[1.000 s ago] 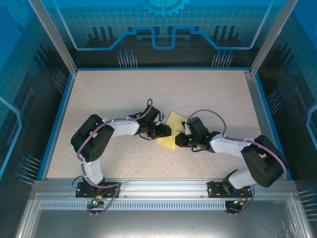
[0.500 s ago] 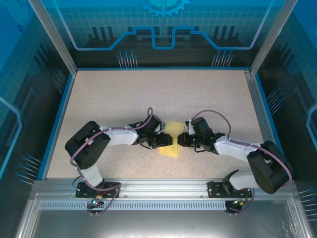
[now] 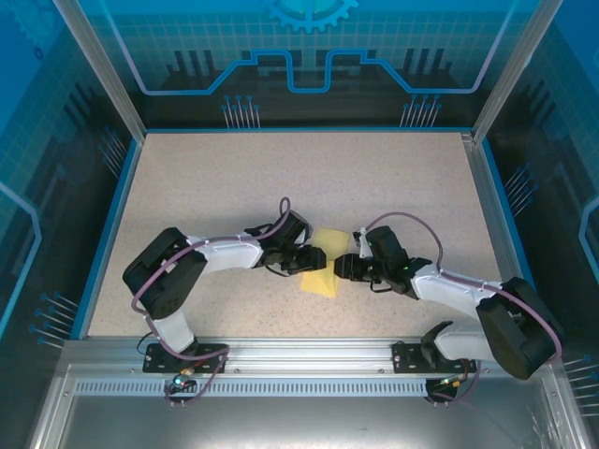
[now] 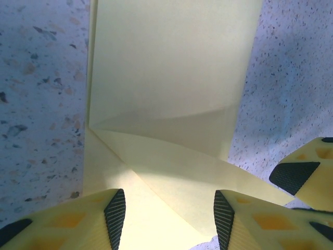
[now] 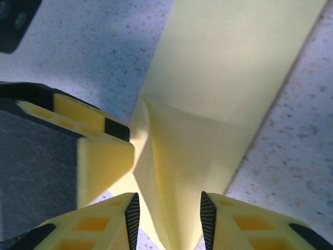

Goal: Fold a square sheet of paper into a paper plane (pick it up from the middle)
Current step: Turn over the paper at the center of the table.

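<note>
Folded paper [image 3: 323, 267] lies on the surface [image 3: 281, 178]. Left fingers [image 4: 115, 211] are spread astride its edge, probably pinning it. Right fingers [image 5: 132, 214] are parted loosely around its raised crease, gripping nothing.

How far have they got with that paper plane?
Begun, not nearly done. Done: the paper is not a flat square; it shows folded flaps and diagonal creases. In hand: the left gripper and right gripper straddle it from opposite sides, jaws apart, with a raised ridge standing inside the right one's jaws. Left: no slim dart shape yet, so most folds probably remain.
</note>
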### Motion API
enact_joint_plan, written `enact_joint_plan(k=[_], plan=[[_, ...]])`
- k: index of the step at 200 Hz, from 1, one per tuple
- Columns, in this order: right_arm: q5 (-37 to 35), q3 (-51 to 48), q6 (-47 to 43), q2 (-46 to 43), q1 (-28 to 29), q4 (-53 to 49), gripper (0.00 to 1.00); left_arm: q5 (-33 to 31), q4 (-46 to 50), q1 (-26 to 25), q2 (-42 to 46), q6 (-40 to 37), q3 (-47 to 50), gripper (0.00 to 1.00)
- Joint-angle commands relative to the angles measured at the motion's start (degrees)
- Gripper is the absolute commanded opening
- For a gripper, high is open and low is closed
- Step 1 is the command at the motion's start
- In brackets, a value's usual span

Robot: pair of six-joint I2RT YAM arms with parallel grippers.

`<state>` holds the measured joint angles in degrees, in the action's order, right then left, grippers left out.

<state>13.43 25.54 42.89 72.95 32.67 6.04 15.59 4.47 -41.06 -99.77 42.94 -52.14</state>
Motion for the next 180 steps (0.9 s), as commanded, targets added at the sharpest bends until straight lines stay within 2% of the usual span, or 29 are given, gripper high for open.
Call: enact_joint_plan(k=[1,57,127,180], plan=[[1.8,-0.5,1.0,1.0,0.8,3.5,0.41,-1.0,2.3,-0.2,-1.2,-2.2,-2.0,0.52],[2.4,-0.3,0.5,2.6,1.6,4.4,0.42,0.2,2.1,0.1,-3.1,-2.5,-3.1,0.52],[3.4,0.2,0.5,8.3,2.4,7.3,0.21,0.3,2.5,1.8,-0.2,-2.8,-2.2,0.52],[4.7,-1.2,1.4,7.9,1.7,10.4,0.07,1.3,1.5,2.1,1.7,-2.2,-0.9,0.52]])
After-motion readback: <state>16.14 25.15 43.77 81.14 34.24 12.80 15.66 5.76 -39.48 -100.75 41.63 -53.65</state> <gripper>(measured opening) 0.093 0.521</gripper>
